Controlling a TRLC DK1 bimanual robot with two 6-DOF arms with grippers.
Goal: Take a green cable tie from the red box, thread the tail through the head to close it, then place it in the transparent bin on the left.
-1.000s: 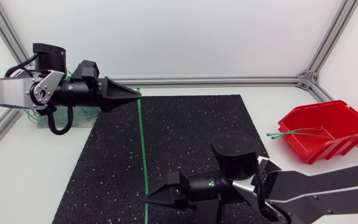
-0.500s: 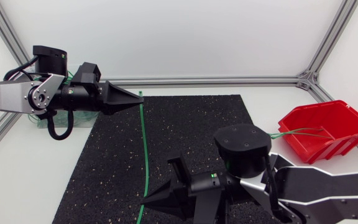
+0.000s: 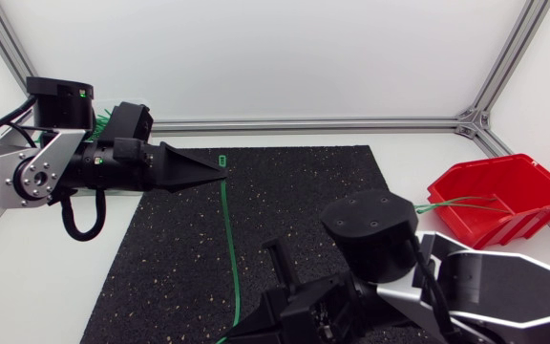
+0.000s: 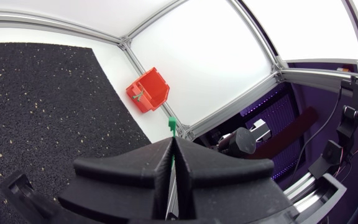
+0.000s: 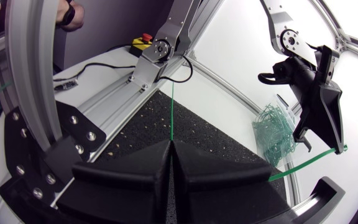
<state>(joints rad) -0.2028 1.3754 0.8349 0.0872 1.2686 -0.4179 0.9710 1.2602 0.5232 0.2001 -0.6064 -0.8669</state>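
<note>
A long green cable tie [image 3: 229,239] spans the black mat between both grippers. My left gripper [image 3: 220,164] is shut on its head end, and the small square head [image 4: 173,122] pokes out past the fingertips. Near the mat's front edge, my right gripper [image 3: 235,334] is shut on the tie's tail part. The thin tail [image 5: 172,106] runs straight ahead of that gripper [image 5: 171,149]. The red box [image 3: 499,203] sits at the far right with green ties [image 3: 456,203] sticking out of it. The transparent bin [image 5: 275,134], holding closed green ties, stands behind my left arm.
The black speckled mat [image 3: 304,201] covers the table's middle, with white table around it. Aluminium frame rails [image 3: 351,123] border the back and sides. My right arm's bulky wrist [image 3: 370,229] hangs over the mat's front right.
My left gripper has swung forward and rightward with the tie's head. My right gripper has risen a little and moved toward the front edge, and the tie now bows slightly between them.
</note>
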